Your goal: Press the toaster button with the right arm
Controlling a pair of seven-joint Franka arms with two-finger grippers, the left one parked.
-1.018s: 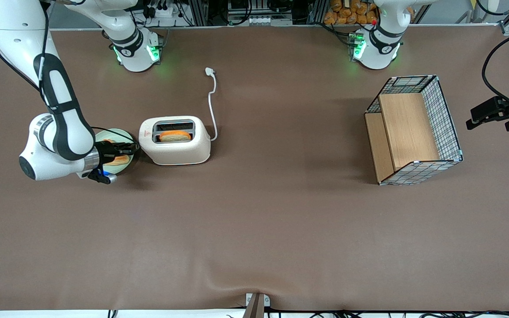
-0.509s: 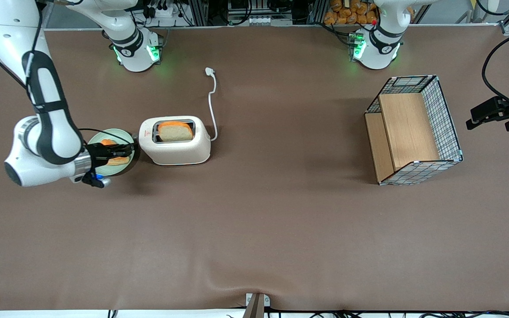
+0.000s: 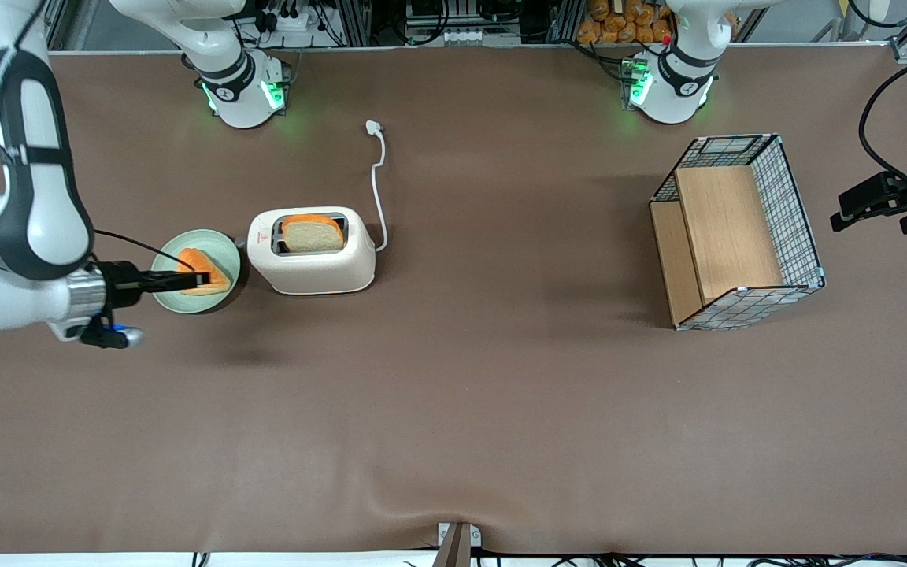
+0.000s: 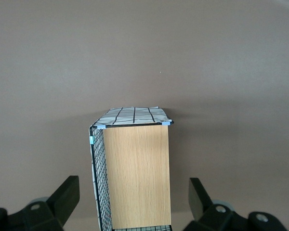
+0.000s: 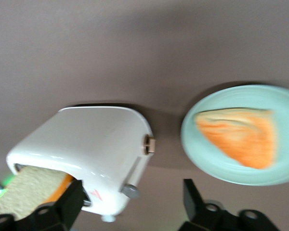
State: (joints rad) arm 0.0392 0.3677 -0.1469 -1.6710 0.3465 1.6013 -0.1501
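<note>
1. Reaching in from the working arm's end of the table, the right arm in the front view was bent at the elbow, its forearm lying level above the table and its upper part cut off by the picture's edge.
2. The gripper hung over the green plate and the bread slice on it, apart from the toaster. From this view its fingers looked like one thin black bar.
3. The toaster stood just beside the plate, a second slice standing up out of its slot and the white cord running away from the camera. The button was hard to make out there.
4. Seen from the right wrist, the fingers were spread apart with nothing between them; their bases and tips showed.
5. The button stuck out of the toaster's narrow end face, well clear of the fingers. The plate was partly cut off.
6. The left wrist view showed only a wire basket with wooden boards on the brown table.
</note>
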